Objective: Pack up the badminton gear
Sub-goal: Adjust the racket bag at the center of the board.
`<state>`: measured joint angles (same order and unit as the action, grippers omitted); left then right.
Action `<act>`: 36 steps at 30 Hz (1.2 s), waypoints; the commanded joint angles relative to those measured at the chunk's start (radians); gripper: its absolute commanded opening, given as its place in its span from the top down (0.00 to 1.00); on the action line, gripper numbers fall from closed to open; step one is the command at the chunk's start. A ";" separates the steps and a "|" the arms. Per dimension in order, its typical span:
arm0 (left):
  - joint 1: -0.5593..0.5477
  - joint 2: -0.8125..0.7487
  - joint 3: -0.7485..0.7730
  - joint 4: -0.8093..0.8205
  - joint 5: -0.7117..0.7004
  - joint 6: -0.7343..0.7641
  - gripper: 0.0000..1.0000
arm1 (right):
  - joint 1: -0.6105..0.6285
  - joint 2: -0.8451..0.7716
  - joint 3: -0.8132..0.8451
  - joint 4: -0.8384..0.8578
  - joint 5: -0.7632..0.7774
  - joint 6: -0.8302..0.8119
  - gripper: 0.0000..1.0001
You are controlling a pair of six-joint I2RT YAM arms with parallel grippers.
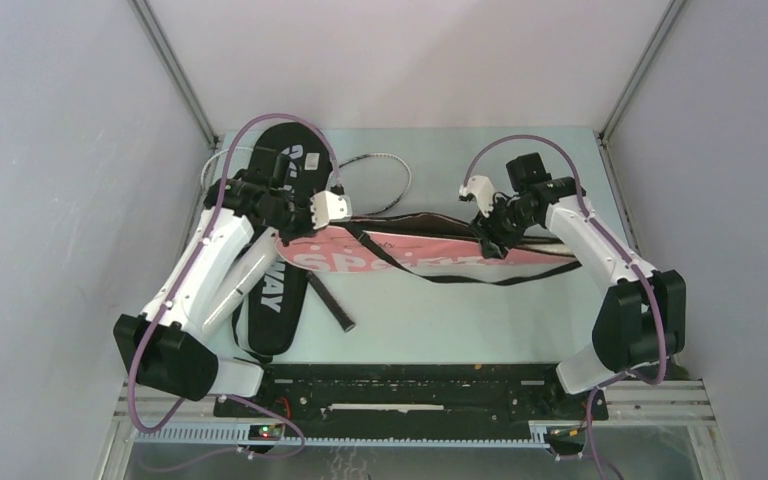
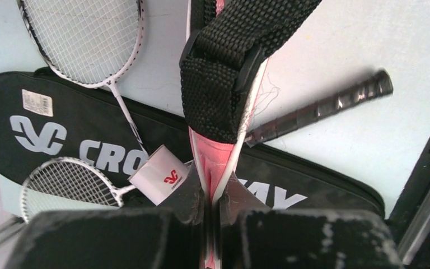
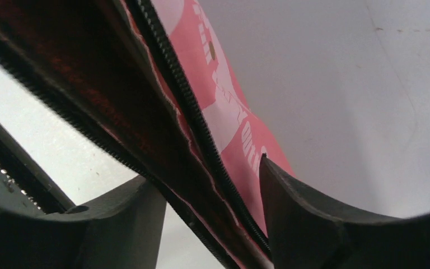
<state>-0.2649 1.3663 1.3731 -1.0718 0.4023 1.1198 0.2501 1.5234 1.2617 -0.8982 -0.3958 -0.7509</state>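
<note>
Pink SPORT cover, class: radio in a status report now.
Left gripper shut on pink cover's end. Right gripper open, straddling its zipper edge. White-framed racket lies outside. Black strap trails across cover.

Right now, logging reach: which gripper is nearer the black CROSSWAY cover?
Left. The left gripper pinches the pink cover at the end lying over the black CROSSWAY cover; the right gripper, open, straddles its other end, farther away.

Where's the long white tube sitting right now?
In the top view the long white tube lies on the left side, partly on the black CROSSWAY cover, beside the left arm; the pink SPORT cover is to its right.
</note>
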 commanded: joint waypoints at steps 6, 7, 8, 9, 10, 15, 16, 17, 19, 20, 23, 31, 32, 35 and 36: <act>0.010 -0.042 -0.015 0.135 0.230 -0.183 1.00 | -0.022 -0.029 0.090 0.052 0.079 0.079 0.19; 0.010 -0.041 -0.018 0.137 0.236 -0.177 1.00 | -0.033 -0.038 0.091 0.060 0.088 0.089 0.19; 0.010 -0.041 -0.021 0.140 0.241 -0.165 1.00 | -0.044 -0.047 0.091 0.067 0.098 0.098 0.18; 0.010 -0.040 -0.029 0.143 0.244 -0.156 1.00 | -0.055 -0.056 0.092 0.070 0.109 0.106 0.18; 0.010 -0.042 -0.037 0.149 0.246 -0.152 1.00 | -0.073 -0.063 0.092 0.075 0.119 0.113 0.17; 0.009 -0.034 -0.054 0.177 0.255 -0.162 1.00 | -0.186 -0.099 0.090 0.060 0.072 0.140 0.17; 0.008 -0.031 -0.055 0.185 0.254 -0.170 1.00 | -0.210 -0.106 0.088 0.053 0.047 0.142 0.17; 0.007 -0.030 -0.058 0.193 0.256 -0.174 1.00 | -0.235 -0.115 0.082 0.051 0.026 0.147 0.17; 0.000 -0.038 -0.075 0.217 0.260 -0.176 1.00 | -0.282 -0.131 0.069 0.048 -0.018 0.151 0.16; -0.006 -0.045 -0.089 0.231 0.262 -0.174 1.00 | -0.301 -0.139 0.061 0.049 -0.037 0.154 0.16; -0.034 -0.051 -0.120 0.267 0.256 -0.167 1.00 | -0.352 -0.153 0.049 0.055 -0.079 0.172 0.15; -0.119 0.022 -0.087 0.270 0.233 -0.183 1.00 | -0.382 -0.140 -0.024 0.071 -0.070 0.137 0.11; -0.126 0.032 -0.079 0.270 0.234 -0.186 1.00 | -0.375 -0.138 -0.032 0.069 -0.075 0.127 0.11; -0.147 0.055 -0.059 0.261 0.233 -0.182 1.00 | -0.330 -0.138 -0.060 0.058 -0.068 0.071 0.08; -0.152 0.063 -0.049 0.258 0.230 -0.179 1.00 | -0.310 -0.145 -0.074 0.061 -0.058 0.053 0.07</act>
<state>-0.3775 1.3849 1.2766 -0.8444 0.4870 0.9672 -0.1165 1.3964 1.2278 -0.8482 -0.4702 -0.6254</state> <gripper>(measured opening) 0.068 0.916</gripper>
